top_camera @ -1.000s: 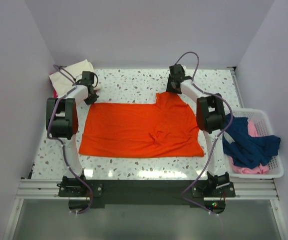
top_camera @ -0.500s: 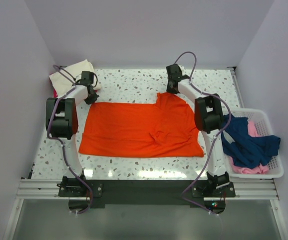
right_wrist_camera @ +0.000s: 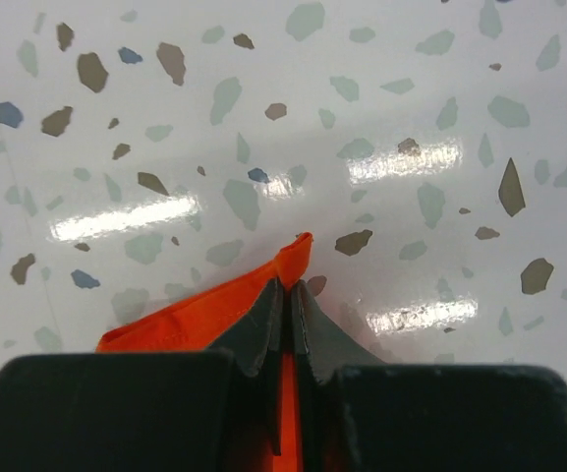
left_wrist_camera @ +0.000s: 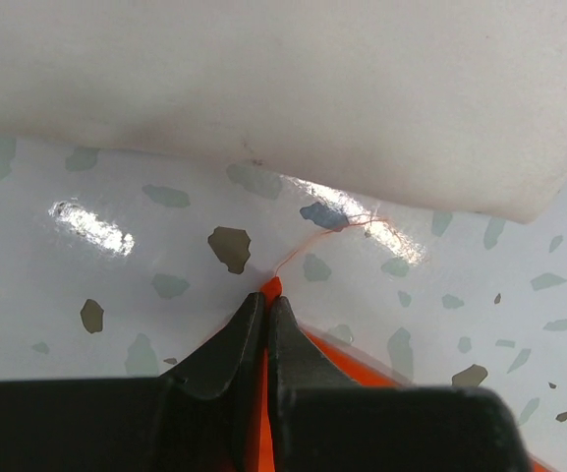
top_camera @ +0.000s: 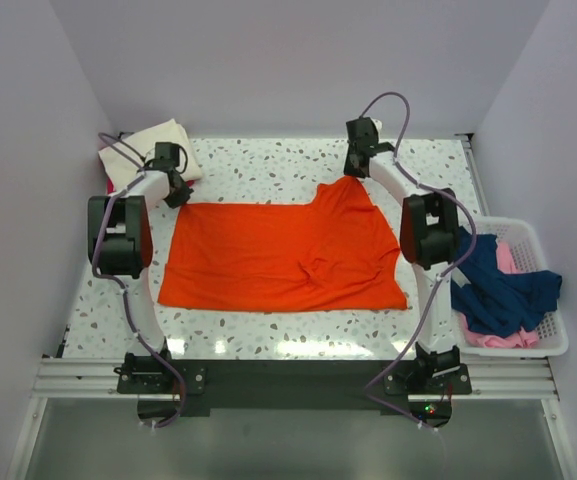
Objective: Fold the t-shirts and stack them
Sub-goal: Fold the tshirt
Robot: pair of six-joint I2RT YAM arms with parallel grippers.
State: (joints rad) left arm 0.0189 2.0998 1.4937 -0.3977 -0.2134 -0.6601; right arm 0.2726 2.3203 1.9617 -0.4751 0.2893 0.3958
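1. The orange t-shirt (top_camera: 283, 255) lies spread flat across the middle of the table (top_camera: 268, 165). Its long side runs left to right, and there is a small wrinkle right of its centre.
2. Its 2 far corners are both pinched. The left gripper (left_wrist_camera: 265, 305) is clenched on the far-left corner, where a loose thread (left_wrist_camera: 322, 231) trails off the tip. The right gripper (right_wrist_camera: 288, 290) is clenched on the far-right corner, where the cloth draws to a point.
3. The step in hand looks like smoothing out the far edge of this shirt: both corners are gripped, and the cloth is not lifted clear.
4. The next move likely calls for both arms to draw the far edge straight and then let go of the corners. Uneven travel would skew the edge.
5. Farther out, a folded cream t-shirt (top_camera: 158, 140) sits just beyond the left gripper. A navy blue t-shirt (top_camera: 503, 285) and a pale pink t-shirt (top_camera: 508, 255) lie in the white basket (top_camera: 543, 345) on the right.
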